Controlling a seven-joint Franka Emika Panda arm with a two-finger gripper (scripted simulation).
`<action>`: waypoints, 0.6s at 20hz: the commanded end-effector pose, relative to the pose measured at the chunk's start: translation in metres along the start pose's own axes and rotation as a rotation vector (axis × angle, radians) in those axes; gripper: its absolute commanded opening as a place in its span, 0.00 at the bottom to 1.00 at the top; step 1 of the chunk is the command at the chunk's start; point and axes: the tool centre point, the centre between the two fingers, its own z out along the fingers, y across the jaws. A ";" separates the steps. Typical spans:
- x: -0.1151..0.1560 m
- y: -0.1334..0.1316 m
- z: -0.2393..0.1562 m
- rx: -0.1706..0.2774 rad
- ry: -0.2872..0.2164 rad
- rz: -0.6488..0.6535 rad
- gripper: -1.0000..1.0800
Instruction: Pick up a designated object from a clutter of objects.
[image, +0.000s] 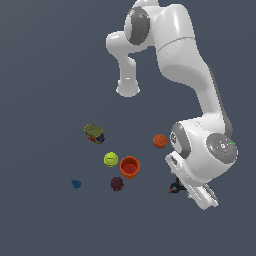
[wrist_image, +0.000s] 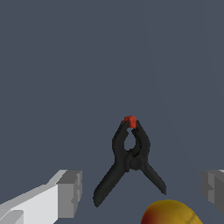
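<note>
The claw is hanging over the clamp with its two fingers standing wide apart, one on each side, and neither is touching it. The clamp is lying flat on the dark surface, black handles splayed toward the camera and the red-orange tip pointing away. A yellow-orange fruit is sitting just beside one handle, nearer the wrist camera, so it is crowding the grasp a little.

In the exterior view the clamp is peeking out at the arm's wrist, on that view's right, well apart from most of the clutter. Farther to that view's left are lying the orange ball, the orange cup, the yellow-green ball, the maroon ball, the blue bit and the olive block.

Judging by this, the approach is looking nearly done; lowering, closing and lifting are all remaining.
</note>
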 end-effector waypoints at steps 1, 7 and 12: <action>0.000 0.000 0.003 0.000 0.000 0.000 0.96; 0.000 0.001 0.032 0.000 0.000 0.003 0.96; 0.000 0.001 0.050 0.001 0.000 0.005 0.96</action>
